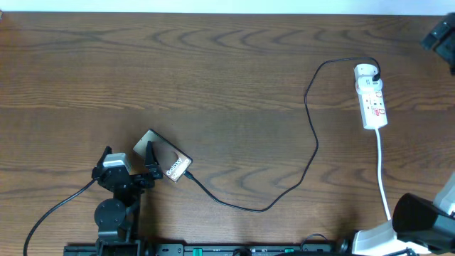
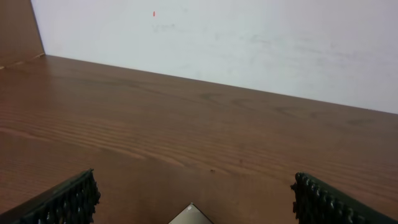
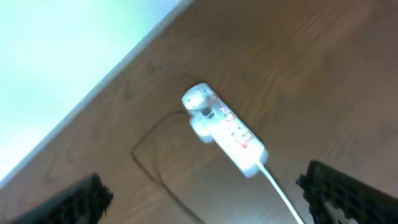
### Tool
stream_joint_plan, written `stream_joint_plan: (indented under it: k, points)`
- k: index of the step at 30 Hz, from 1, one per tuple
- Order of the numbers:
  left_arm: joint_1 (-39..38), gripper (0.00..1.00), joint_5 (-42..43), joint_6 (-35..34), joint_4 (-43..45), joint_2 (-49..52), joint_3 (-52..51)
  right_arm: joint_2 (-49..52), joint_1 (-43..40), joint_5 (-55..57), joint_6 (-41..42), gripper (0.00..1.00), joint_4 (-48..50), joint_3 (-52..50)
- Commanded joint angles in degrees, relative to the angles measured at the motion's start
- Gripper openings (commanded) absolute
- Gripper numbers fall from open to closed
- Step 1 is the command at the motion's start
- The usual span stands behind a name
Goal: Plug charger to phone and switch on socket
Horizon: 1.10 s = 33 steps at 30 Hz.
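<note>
The phone [image 1: 165,160] lies tilted on the table at the lower left, and one of its corners [image 2: 191,215] shows low in the left wrist view. The black charger cable [image 1: 313,135] curves from the phone's right end to the round white adapter [image 1: 365,70] in the socket [image 1: 375,103] at the far right. The cable tip [image 1: 189,173] meets the phone's edge. My left gripper [image 2: 194,198] is open and empty, raised above the table. My right gripper [image 3: 208,196] is open and empty, raised above the table, looking at the socket [image 3: 227,132].
The socket's white cord [image 1: 382,174] runs down toward the right arm [image 1: 419,217] at the bottom right. My right gripper shows at the top right edge. A white wall [image 2: 249,43] stands behind the table.
</note>
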Motion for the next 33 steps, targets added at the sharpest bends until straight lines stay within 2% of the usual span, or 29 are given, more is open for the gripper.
stream_joint_plan:
  k: [1, 8, 14, 20, 23, 26, 33]
  points:
    - [0.28, 0.98, -2.62, -0.66, -2.84, -0.39, -0.61, -4.55, 6.45, 4.52, 2.58, 0.99, 8.22, -8.57]
    - [0.28, 0.98, -2.6, -0.66, -2.84, -0.39, -0.61, -17.22, 18.43, 13.84, 1.9, 0.99, 36.85, -37.51]
    - [0.28, 0.98, -2.62, -0.66, -2.84, -0.39, -0.61, -29.59, 23.91, 14.27, 1.36, 0.99, 66.27, -66.53]
    - [0.28, 0.98, -2.62, -0.66, -2.84, -0.39, -0.61, -40.96, 24.72, 11.13, -8.35, 0.99, 92.39, -92.39]
    - [0.28, 0.98, -2.62, -0.66, -2.84, -0.39, -0.61, -46.45, 24.7, 11.02, -13.03, 0.99, 97.57, -101.04]
    - [0.28, 0.98, -2.6, -0.66, -2.84, -0.39, -0.61, -53.53, 24.7, 11.02, -17.27, 0.99, 98.71, -108.24]
    - [0.28, 0.98, -2.62, -0.66, -2.84, -0.39, -0.61, -67.34, 24.59, 10.08, -18.05, 0.99, 98.55, -118.09]
